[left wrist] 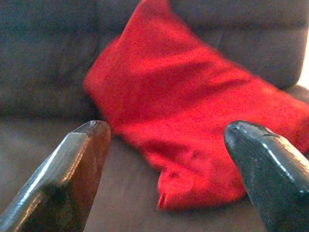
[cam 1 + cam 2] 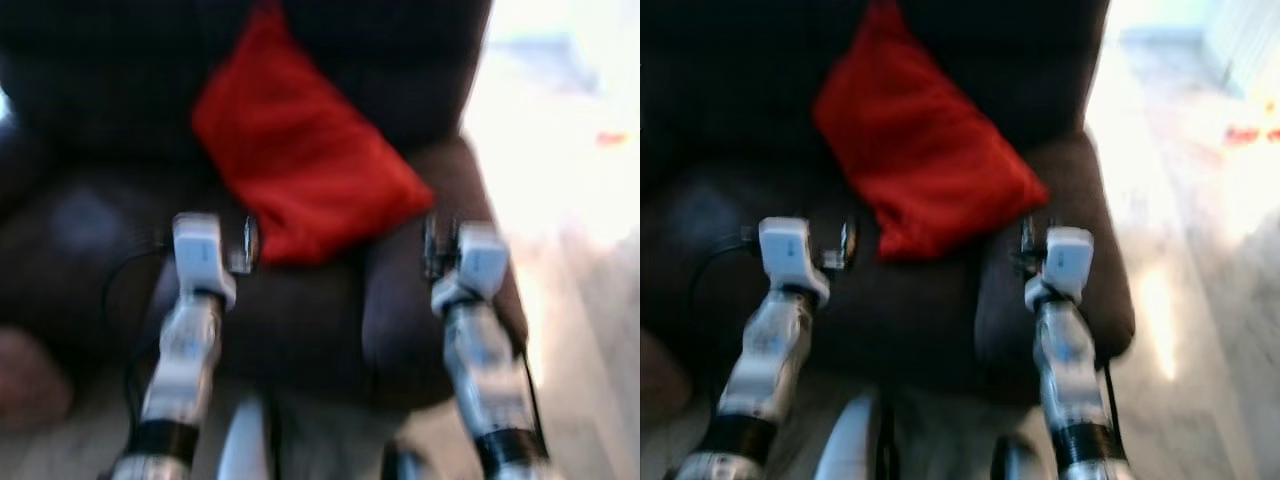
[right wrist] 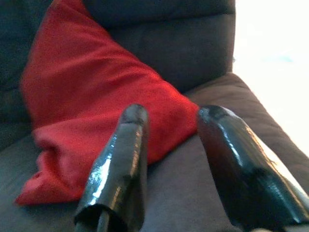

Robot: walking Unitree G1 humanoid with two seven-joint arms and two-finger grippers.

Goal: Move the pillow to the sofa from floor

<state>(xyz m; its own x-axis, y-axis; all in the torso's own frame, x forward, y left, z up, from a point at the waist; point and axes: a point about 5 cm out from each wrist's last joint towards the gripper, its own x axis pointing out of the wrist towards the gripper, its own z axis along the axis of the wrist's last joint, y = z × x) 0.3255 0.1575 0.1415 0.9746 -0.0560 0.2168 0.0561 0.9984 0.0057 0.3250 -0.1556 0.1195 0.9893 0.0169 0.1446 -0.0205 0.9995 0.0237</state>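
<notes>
Both grippers, left (image 1: 166, 145) and right (image 3: 169, 145), are hovering with fingers apart, empty, just before the red pillow (image 2: 300, 150) leaning diagonally on the sofa (image 2: 300, 320) seat.

So the dark brown sofa (image 2: 300, 320) is what's carrying stuff here, and the red pillow (image 2: 305, 150) sits right on its seat cushion, leaning back against the dark backrest. The pillow's tilted, one corner up high on the backrest and its lower edge down on the seat. Off to the right of the sofa there's pale floor (image 2: 1200, 300), pretty washed out by bright light.
</notes>
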